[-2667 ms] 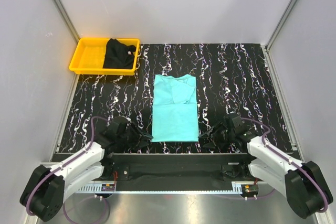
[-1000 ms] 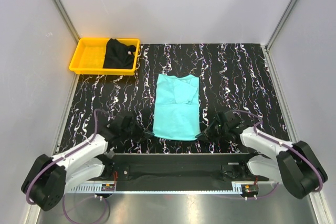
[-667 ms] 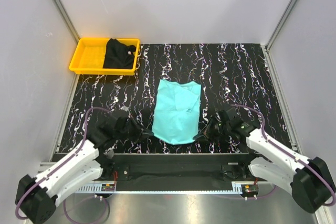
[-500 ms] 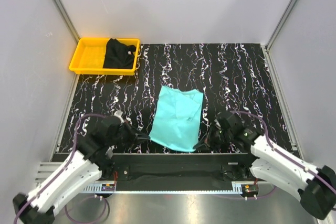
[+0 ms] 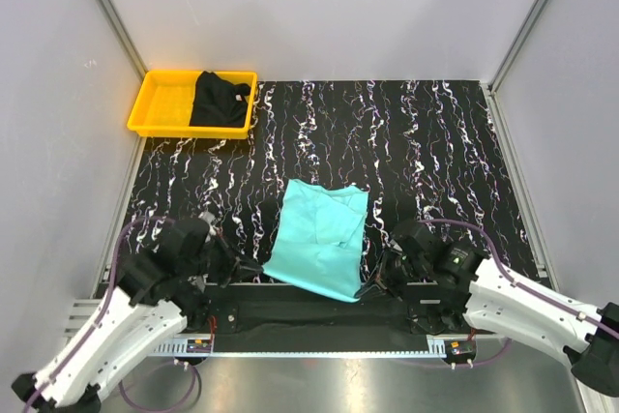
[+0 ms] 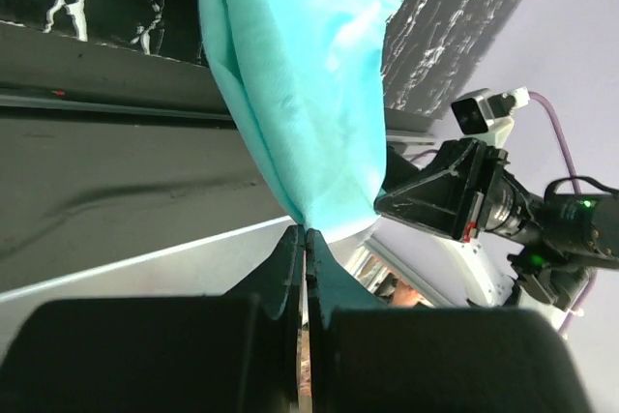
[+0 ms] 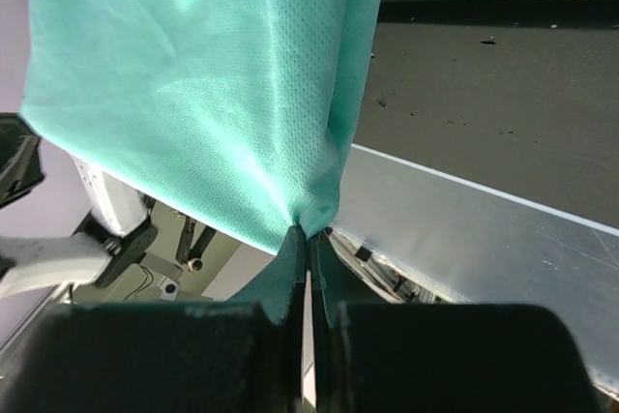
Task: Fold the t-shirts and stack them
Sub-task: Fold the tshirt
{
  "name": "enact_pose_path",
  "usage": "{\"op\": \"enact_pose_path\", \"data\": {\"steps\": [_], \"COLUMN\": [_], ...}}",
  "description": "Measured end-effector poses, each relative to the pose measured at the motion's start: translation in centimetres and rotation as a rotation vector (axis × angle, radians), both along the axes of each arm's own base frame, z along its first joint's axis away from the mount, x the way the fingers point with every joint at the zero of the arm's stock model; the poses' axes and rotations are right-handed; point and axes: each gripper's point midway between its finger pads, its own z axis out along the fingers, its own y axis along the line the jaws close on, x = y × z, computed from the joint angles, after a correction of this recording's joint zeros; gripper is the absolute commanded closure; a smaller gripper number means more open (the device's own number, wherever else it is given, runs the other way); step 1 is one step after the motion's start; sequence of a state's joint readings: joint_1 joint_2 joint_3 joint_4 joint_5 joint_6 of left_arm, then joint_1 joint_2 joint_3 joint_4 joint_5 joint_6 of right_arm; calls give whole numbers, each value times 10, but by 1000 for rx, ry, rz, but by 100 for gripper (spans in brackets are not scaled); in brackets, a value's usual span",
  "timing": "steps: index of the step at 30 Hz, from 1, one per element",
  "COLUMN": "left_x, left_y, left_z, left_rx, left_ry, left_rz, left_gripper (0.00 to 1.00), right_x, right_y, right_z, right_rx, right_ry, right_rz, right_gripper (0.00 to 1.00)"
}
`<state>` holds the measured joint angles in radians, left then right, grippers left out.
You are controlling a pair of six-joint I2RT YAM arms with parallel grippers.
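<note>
Over the table's [image 5: 435,142] near edge, your left gripper [image 6: 305,232] and right gripper [image 7: 309,236] are pinching the turquoise t-shirt's [image 5: 319,239] hem mid-fold; carry it forward evenly.

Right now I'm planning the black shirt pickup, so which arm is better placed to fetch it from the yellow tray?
Left, probably: the yellow tray holding the black shirt sits far left. The left claw and right claw both pinch the teal shirt, so release first.

teal t-shirt [image 5: 319,236] near centre, yellow tray [image 5: 160,103] far-left
</note>
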<state>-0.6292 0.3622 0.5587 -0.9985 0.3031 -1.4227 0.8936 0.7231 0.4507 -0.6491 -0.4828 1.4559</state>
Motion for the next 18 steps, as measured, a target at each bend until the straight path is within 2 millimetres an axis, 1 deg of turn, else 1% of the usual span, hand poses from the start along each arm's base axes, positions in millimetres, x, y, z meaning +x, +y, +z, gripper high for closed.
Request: {"op": "enact_pose_path", "data": {"steps": [2,3,4,5,7,9,11,12,15,18], "left_x": [10,19,28,35,53,71,87,96,126,157], "left_y": [-5,-9,-14,-18,-28,-39,-46,-49,-49,-47], "left_z": [14,23,32,37,45,47,43,41,40,44], "left_rx": [46,68,81,90,112,133,159,172,207,219], "left_ry": [5,-3,-15,-26,-51,-59,-50,-49,-50,-72], "left_rz": [-21,-33,-40,-47,-62,-74,-77,-77,-58,-30], "left_gripper": [100,100,100,100,100,100,100,100,100,100], "right_x": [3,8,15,22,42,58,67,74,96,116], "right_y": [2,1,0,-1,-6,-10,-8,-4,5,6], "right_z": [3,5,8,10,13,14,17,23,32,41], "right_rx": [4,11,25,37,63,69,68,76,104,140], "right_ry": [2,4,11,11,26,40,68,74,77,72], "right_rz": [-9,-25,-55,-79,-150,-183,-165,-146,-107,-97], "right_gripper": [100,100,100,100,100,100,100,100,100,100]}}
